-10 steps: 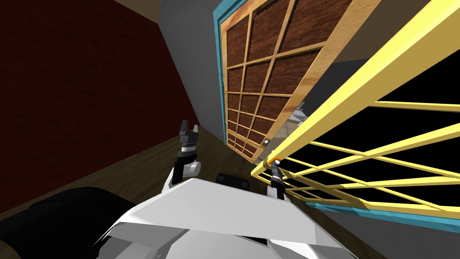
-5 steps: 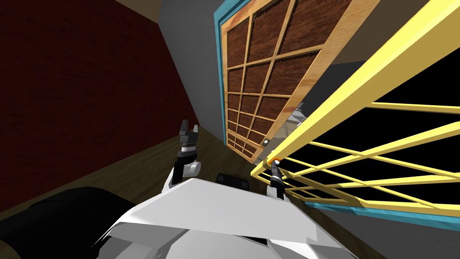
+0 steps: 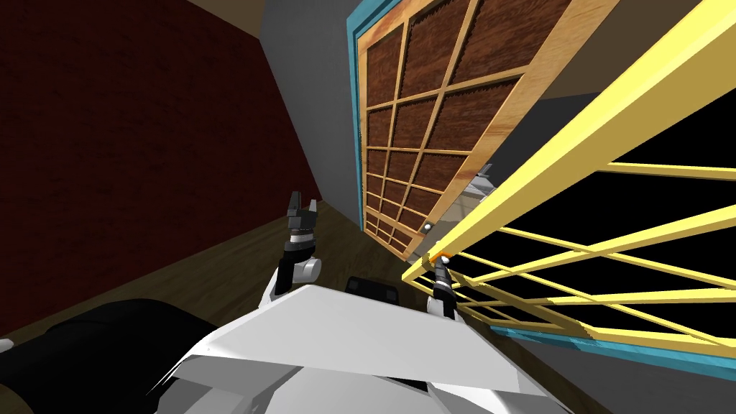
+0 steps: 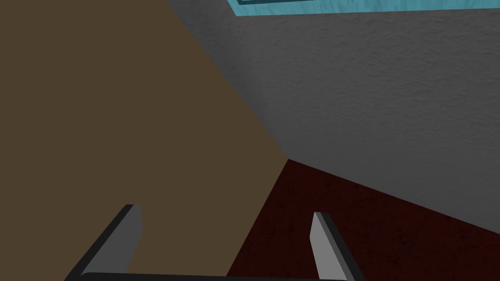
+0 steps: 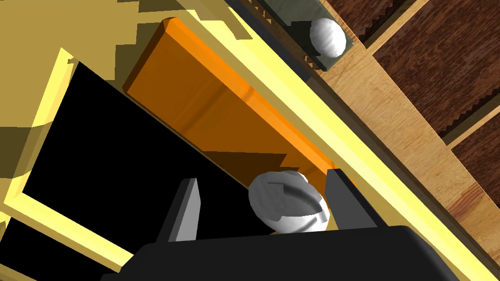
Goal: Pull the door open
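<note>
Head view: the yellow lattice door (image 3: 575, 140) stands ajar, its free edge apart from the brown wooden door (image 3: 496, 129) beside it. Dark floor (image 3: 230, 266) stretches toward the red wall. The right end effector (image 3: 440, 264) sits at the yellow door's white knob (image 3: 443, 257).

Left wrist view: the raised left end effector (image 4: 224, 234) is spread open.

Right wrist view: the right fingers stand apart, with the knob between them and against one finger.

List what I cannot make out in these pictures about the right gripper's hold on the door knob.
1. Right wrist view: the white knob's stem and mount, hidden behind the right gripper's dark body.
2. Right wrist view: whether either finger really presses the knob; one seems to touch, the other stands apart.
3. Head view: the yellow door's hinge side, cut off by the picture's edge.
</note>
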### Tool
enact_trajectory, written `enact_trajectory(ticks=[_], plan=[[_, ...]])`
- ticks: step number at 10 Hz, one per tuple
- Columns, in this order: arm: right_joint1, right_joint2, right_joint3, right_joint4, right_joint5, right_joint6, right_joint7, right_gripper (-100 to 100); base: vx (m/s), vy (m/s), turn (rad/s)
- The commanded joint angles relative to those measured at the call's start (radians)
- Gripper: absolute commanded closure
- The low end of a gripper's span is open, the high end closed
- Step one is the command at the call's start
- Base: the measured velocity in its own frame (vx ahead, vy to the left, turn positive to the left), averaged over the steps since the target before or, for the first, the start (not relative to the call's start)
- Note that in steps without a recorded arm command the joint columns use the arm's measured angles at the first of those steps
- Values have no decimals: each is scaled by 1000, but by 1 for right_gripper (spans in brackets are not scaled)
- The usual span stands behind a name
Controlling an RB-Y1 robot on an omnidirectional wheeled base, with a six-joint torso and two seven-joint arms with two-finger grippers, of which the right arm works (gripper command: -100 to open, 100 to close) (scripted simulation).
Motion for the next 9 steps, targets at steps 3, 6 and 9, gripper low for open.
enact_trajectory(ticks=[3, 6, 9], plan=[[2, -13, -20, -53, -24, -6, -21, 100, -20, -4, 21], [2, -37, -20, 3, -24, -11, -21, 100, 4, 4, 2], [2, -37, -20, 3, -24, -11, -21, 100, 3, 1, -4]])
